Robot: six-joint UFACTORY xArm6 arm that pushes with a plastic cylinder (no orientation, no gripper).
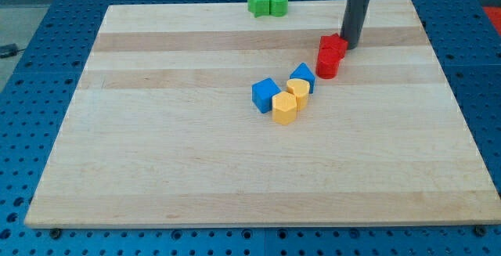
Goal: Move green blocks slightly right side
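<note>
My tip (349,46) beside red blocks (330,55) (green blocks (268,3) well apart).

Cut off, covered, or too small to settle

Dark straight rod (357,9) cropped by the view's top edge, upper part out of sight; my tip (350,48) right beside the red block (332,46), contact not clear. Small blue block (304,76) partly covered by the yellow rounded block (297,91). Two green blocks (268,2) at the wooden board's (196,162) far edge, shapes hard to make out.
</note>
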